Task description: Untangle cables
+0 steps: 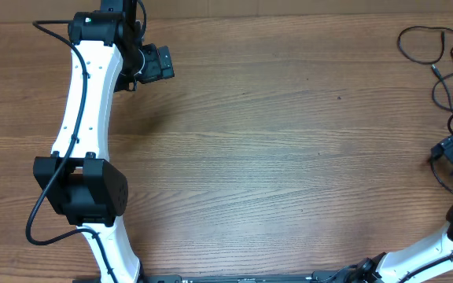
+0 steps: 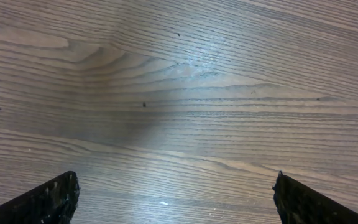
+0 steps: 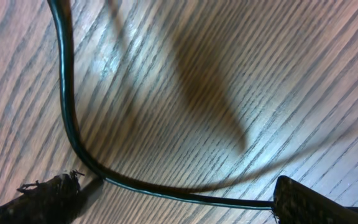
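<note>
At the upper left of the overhead view, your left gripper hangs over the wood with its fingers spread wide. It is well apart from the cables, which lie looped at the upper right edge. Your right gripper sits among them, fingers also apart. One strand curves along the wood between the tips, unclamped. You have two grippers; the tangle's strands can't be counted. Brown wood-grain table fills every view.

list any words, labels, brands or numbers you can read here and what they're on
None: no word, label, brand or number shows in any view. The cables, the wooden table, the left arm and the right arm all look unmarked.
</note>
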Robot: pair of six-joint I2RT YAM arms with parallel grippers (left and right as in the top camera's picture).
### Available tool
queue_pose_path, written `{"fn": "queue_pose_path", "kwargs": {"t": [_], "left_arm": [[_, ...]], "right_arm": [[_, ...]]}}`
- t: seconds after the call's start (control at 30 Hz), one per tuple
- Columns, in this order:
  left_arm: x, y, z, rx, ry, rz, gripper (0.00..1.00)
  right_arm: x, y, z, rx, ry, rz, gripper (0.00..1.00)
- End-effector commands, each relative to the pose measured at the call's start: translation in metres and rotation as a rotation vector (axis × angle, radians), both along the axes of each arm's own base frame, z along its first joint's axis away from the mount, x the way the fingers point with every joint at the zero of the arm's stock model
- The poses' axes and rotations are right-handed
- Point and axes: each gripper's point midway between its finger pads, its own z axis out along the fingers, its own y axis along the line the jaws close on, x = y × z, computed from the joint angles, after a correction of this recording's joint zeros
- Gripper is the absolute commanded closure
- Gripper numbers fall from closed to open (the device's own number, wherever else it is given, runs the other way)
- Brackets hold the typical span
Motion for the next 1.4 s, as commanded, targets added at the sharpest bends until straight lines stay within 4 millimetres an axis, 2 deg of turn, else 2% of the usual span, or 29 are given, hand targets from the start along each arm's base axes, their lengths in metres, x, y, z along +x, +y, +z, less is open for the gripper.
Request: {"fn": "queue_pose_path", "kwargs": {"t": [0.0, 0.13, 0.23, 0.37, 0.4, 0.43, 0.53, 0.67, 0.8, 0.93, 0.97, 1.03, 1.07, 1.17, 1.23, 1.3, 1.33, 1.37], "left_arm": [[0.002, -0.004, 0.011, -0.009, -0.030, 0.005, 0.00], [0.002, -0.004, 0.011, -0.009, -0.030, 0.005, 0.00], [0.002, -0.004, 0.011, -0.009, -0.030, 0.005, 0.00], [0.002, -0.004, 0.011, -0.009, -0.030, 0.005, 0.00], [0.002, -0.004, 0.011, -0.009, -0.030, 0.005, 0.01], [0.002, -0.004, 0.011, -0.009, -0.030, 0.005, 0.00], [0.002, -0.004, 0.011, -0.009, -0.030, 0.005, 0.00], [0.002, -0.004, 0.011, -0.009, -0.030, 0.005, 0.00], [0.002, -0.004, 0.011, -0.009, -0.030, 0.005, 0.00], [0.002, -0.004, 0.011, -0.009, -0.030, 0.005, 0.00], [0.002, -0.004, 0.011, -0.009, -0.030, 0.005, 0.01], [0.002, -0.004, 0.011, -0.009, -0.030, 0.005, 0.00], [0.002, -0.004, 0.011, -0.009, -0.030, 0.005, 0.00], [0.002, -0.004, 0.011, -0.009, -0.030, 0.005, 0.00], [0.002, -0.004, 0.011, -0.009, -0.030, 0.005, 0.01], [0.002, -0.004, 0.011, -0.009, -0.030, 0.005, 0.00], [0.002, -0.004, 0.011, -0.009, -0.030, 0.005, 0.01], [0.002, -0.004, 0.011, -0.009, -0.030, 0.005, 0.00]], "right_arm": [[0.003, 0.000, 0.006, -0.005, -0.029, -0.010, 0.00], [0.005, -0.006, 0.014, -0.028, -0.039, -0.020, 0.00], [-0.010, -0.030, 0.034, -0.116, -0.009, -0.123, 0.00], [-0.013, -0.049, 0.064, -0.176, -0.060, -0.171, 0.00], [-0.012, -0.057, 0.080, -0.212, -0.088, -0.182, 0.00], [-0.010, -0.059, 0.087, -0.225, -0.102, -0.184, 0.00], [-0.001, -0.069, 0.128, -0.299, -0.184, -0.181, 0.00], [0.017, -0.065, 0.173, -0.342, -0.317, -0.141, 0.00], [0.047, -0.033, 0.224, -0.297, -0.533, -0.022, 0.00], [0.070, 0.022, 0.269, -0.299, -0.671, 0.196, 0.00], [0.073, 0.031, 0.275, -0.302, -0.682, 0.220, 0.00], [0.080, 0.065, 0.291, -0.301, -0.720, 0.300, 0.00], [0.083, 0.075, 0.295, -0.299, -0.730, 0.325, 0.00], [0.093, 0.140, 0.305, -0.251, -0.760, 0.488, 0.00], [0.097, 0.175, 0.302, -0.214, -0.749, 0.595, 0.00], [0.101, 0.230, 0.294, -0.137, -0.731, 0.732, 0.00], [0.103, 0.247, 0.292, -0.118, -0.730, 0.774, 0.00], [0.104, 0.255, 0.291, -0.109, -0.731, 0.795, 0.00]]}}
